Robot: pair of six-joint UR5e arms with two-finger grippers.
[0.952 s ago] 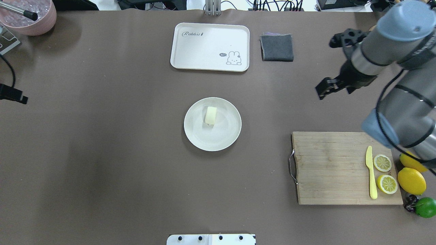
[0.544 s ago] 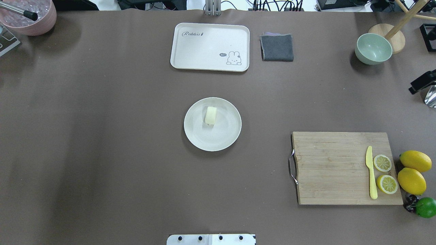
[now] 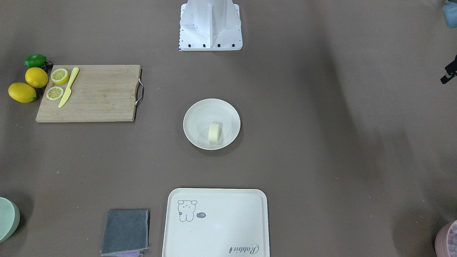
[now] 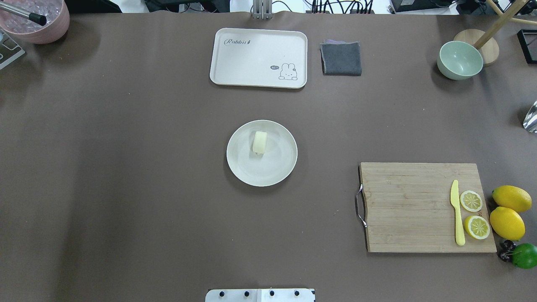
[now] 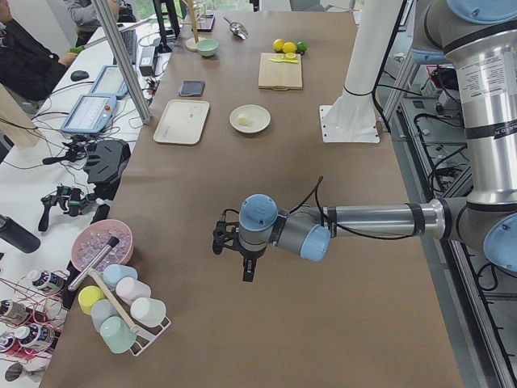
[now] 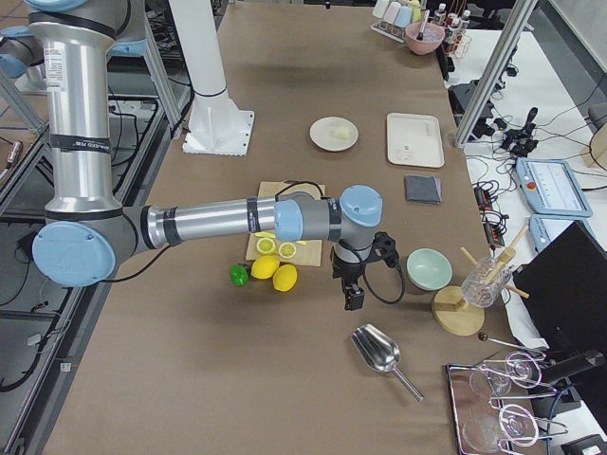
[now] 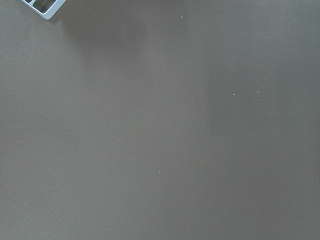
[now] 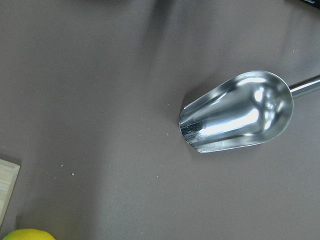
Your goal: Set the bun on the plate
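Observation:
The pale cream bun (image 4: 259, 142) lies on the round off-white plate (image 4: 275, 170) at the table's middle, just off the plate's centre; in the front-facing view the bun (image 3: 214, 132) rests in the plate (image 3: 198, 116) too. Neither gripper is near it. My left gripper (image 5: 248, 273) hangs over bare table far off at the robot's left end. My right gripper (image 6: 354, 301) hovers beyond the lemons at the right end, above a metal scoop (image 8: 235, 112). I cannot tell whether either one is open or shut. Neither wrist view shows fingers.
A cream tray (image 4: 259, 57) and a grey cloth (image 4: 341, 58) lie at the back. A green bowl (image 4: 459, 60) stands back right. The cutting board (image 4: 415, 207) holds a yellow knife (image 4: 457, 214) and lemon slices, with lemons (image 4: 507, 222) beside it. A pink bowl (image 4: 35, 21) sits back left.
The right arm has pulled back off the overhead view's right edge, uncovering the green bowl. A black part at the left edge has also gone. Bun and plate have not moved.

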